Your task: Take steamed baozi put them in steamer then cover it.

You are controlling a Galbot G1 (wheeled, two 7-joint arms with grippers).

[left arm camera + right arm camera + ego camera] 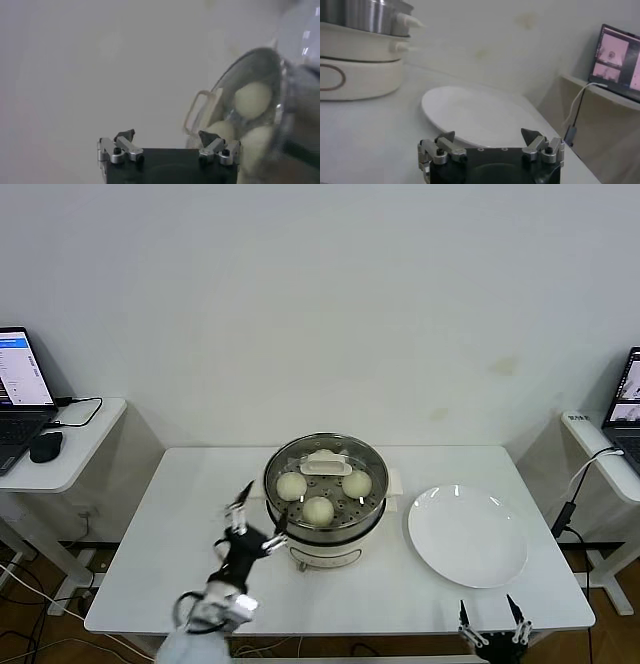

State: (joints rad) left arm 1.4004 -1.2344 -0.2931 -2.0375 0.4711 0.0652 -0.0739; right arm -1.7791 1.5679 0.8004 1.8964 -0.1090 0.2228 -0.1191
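Left claw (258, 512) hangs just off the left side of the steamer (326, 496), fingers spread apart and gripping nothing; from its own wrist camera the two dark fingertips (125, 135) stand wide with the pale wall and the steamer's lid behind them. Beside it on the white bench (180, 514) the steamer sits near the middle, a shiny steel pot on a cream base. The cover (325, 480) is seated on the pot, its clear glass showing what lies under it, with the cream handle (327, 463) toward the back. Through the glass I can count three steamed baozi (318, 510) resting on the perforated tray: one on the left, one at the front, one on the right; the handle may be hiding more. To the right of the steamer lies a flat white plate (467, 535), close to it but not touching. At the front right edge of the bench the right claw (493, 622) waits low, its fingers also apart and empty, the plate just beyond it. Laptops sit on side desks at both far edges of the room.
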